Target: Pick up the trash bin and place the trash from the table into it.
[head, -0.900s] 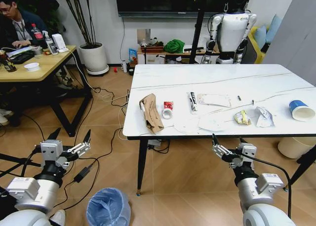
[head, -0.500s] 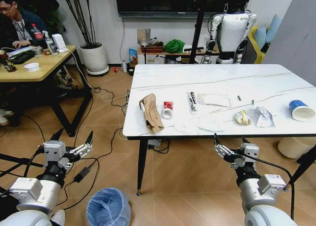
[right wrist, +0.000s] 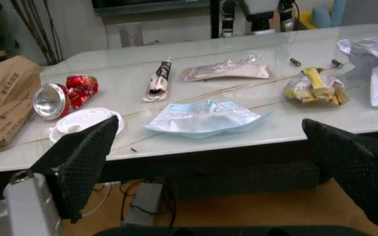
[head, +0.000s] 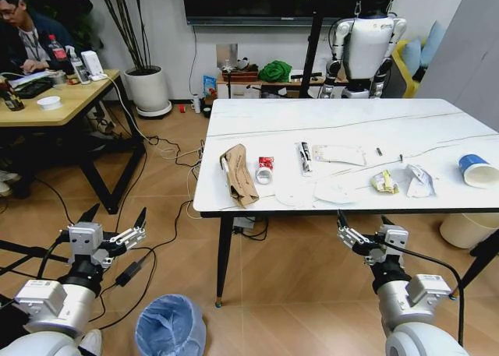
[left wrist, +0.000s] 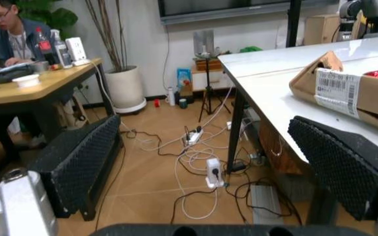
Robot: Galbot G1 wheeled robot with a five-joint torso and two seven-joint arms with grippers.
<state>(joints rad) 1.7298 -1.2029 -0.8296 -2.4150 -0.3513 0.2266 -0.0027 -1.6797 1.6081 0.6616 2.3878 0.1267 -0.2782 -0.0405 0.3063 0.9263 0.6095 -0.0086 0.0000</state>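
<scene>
The trash bin [head: 170,326], lined with a crinkly light-blue bag, stands on the floor in front of the table's left end, just right of my left arm. My left gripper [head: 115,216] is open above the floor, left of the bin. My right gripper [head: 362,220] is open below the table's front edge. On the white table [head: 327,122] lies the trash: brown cardboard [head: 238,175], a red crushed can [head: 265,169], a tube [head: 304,157], clear plastic [head: 339,155], a yellowish wrapper [head: 383,183], crumpled white paper [head: 419,181] and a blue cup [head: 475,170]. The right wrist view also shows a face mask [right wrist: 205,118].
A cream bin [head: 464,231] stands under the table's right end. A wooden desk [head: 62,107] is at the left, with cables [head: 168,153] across the floor between it and the table. Another robot [head: 365,48] and a potted plant [head: 148,91] stand by the far wall.
The view of the table and room has shifted slightly, so the camera moved. Both grippers sit at about the same place in the view as before and remain open. The trash and bin have not moved.
</scene>
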